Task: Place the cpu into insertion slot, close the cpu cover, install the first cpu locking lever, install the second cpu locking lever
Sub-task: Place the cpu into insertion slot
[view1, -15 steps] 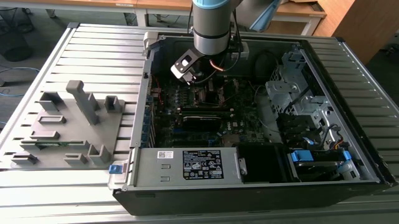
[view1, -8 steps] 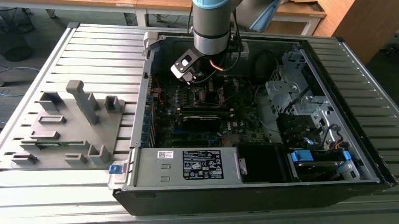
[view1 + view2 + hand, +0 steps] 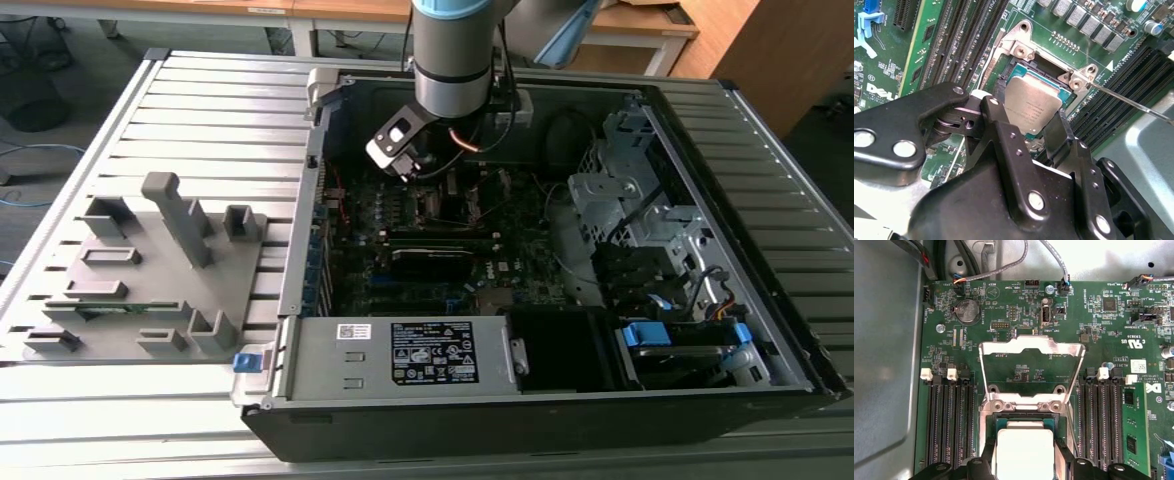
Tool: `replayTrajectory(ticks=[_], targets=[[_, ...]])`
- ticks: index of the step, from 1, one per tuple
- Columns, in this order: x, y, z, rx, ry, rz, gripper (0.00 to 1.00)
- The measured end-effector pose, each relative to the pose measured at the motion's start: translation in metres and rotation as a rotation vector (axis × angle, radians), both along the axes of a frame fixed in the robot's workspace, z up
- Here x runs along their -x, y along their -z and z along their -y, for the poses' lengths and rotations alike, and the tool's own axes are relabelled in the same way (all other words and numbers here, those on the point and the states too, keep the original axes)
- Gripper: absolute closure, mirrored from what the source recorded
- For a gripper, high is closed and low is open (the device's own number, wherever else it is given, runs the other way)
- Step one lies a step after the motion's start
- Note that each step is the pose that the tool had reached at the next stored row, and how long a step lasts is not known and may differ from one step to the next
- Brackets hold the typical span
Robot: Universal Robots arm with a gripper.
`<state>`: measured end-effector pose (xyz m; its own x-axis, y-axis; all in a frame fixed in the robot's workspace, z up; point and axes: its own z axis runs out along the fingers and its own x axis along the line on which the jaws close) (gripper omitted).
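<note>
My gripper (image 3: 1030, 122) is shut on the cpu (image 3: 1031, 102), a flat grey square chip, with one black finger (image 3: 996, 125) on each of two opposite edges. The chip sits level in, or just over, the insertion slot (image 3: 1016, 67), whose dark rim edged with shiny metal shows around it. In the first wrist view the cpu (image 3: 1024, 450) lies between the fingertips (image 3: 985, 466) over the insertion slot (image 3: 1024, 418). The cpu cover (image 3: 985, 371), a silvery frame, is swung open beyond the socket. A thin locking lever (image 3: 1134, 104) sticks out unlatched. In the exterior view the gripper (image 3: 424, 172) hangs low over the motherboard.
Long black memory slots (image 3: 949, 425) run along both sides of the socket. The open computer case (image 3: 747, 130) surrounds the board, with a grey power supply box (image 3: 400, 355) near its front. A grey fixture plate (image 3: 147, 270) lies at the exterior view's left.
</note>
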<state>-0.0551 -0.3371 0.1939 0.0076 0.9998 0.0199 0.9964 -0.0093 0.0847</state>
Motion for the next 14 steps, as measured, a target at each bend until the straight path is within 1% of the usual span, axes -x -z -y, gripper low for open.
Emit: replayTrajectory(ticks=[4,14], targets=[[0.0000,0.0001,0.0000,0.0001,-0.007,0.0000,0.46],[-0.0002,0.0002,0.0009,0.0004,-0.007,0.0000,0.46]])
